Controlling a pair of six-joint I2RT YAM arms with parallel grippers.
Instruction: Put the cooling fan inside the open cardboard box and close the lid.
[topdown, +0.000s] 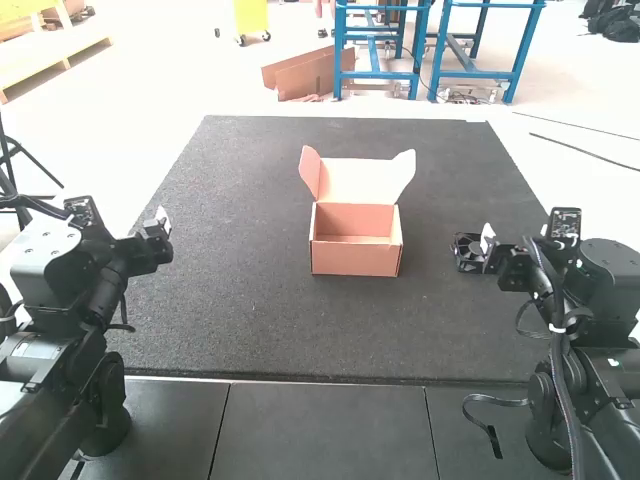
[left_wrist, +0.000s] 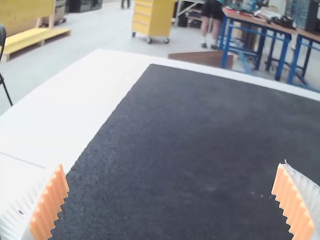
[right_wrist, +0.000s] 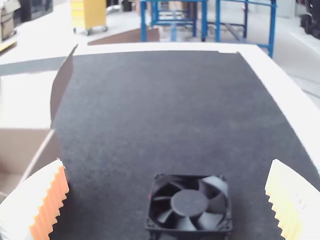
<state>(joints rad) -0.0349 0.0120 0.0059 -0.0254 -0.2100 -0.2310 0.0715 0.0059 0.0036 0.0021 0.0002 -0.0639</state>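
- Two grippers gaped wide: left gripper (topdown: 158, 233) over bare mat (topdown: 240, 200), right gripper (topdown: 489, 249) just beside the fan (right_wrist: 189, 204).
- The box (topdown: 355, 252) sat mid-mat, lid up.

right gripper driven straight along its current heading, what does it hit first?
Most likely nothing on the mat; it would pass above the cooling fan, sitting on the black mat just ahead of the right gripper; depth is unclear.
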